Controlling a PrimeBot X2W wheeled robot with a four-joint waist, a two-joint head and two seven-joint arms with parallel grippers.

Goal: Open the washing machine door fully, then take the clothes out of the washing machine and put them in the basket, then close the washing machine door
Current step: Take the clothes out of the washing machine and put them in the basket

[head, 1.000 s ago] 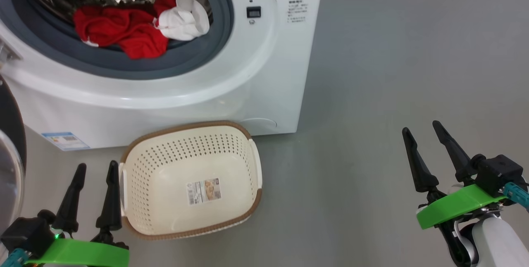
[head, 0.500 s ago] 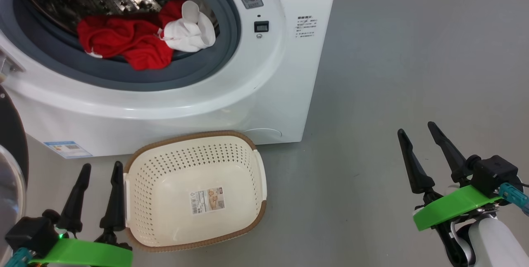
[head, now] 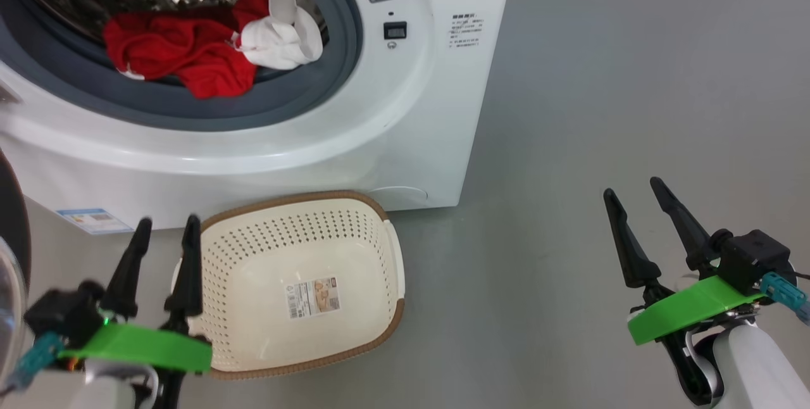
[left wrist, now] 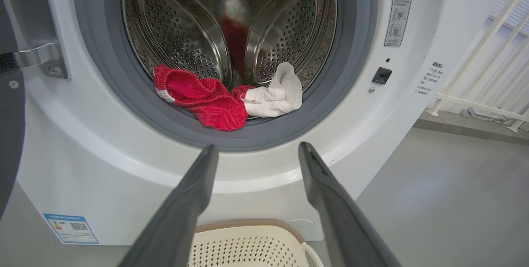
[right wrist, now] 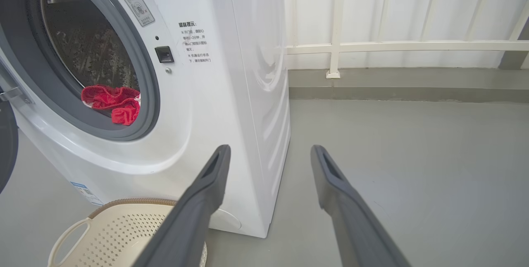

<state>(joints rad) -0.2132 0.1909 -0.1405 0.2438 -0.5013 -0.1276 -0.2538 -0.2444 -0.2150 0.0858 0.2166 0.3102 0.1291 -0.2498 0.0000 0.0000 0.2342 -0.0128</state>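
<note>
The white washing machine (head: 405, 118) stands with its round mouth uncovered. Its door (head: 9, 225) hangs swung out at the far left, black rim and glass edge showing. Red and white clothes (head: 190, 54) lie at the drum's front lip, also seen as clothes (left wrist: 223, 99) in the left wrist view. The cream basket (head: 380, 308) sits on the floor before the machine, holding nothing but its sticker. My left gripper (head: 166, 228) is open just left of the basket's rim. My right gripper (head: 633, 188) is open over bare floor, far right.
Grey floor (head: 601, 92) spreads to the right of the machine. A white railing and wall (right wrist: 392, 46) run behind it. The door hinge bracket (left wrist: 37, 52) juts out at the opening's left side.
My left gripper has moved toward the basket and machine. The head camera has shifted a little; the right gripper has hardly moved.
</note>
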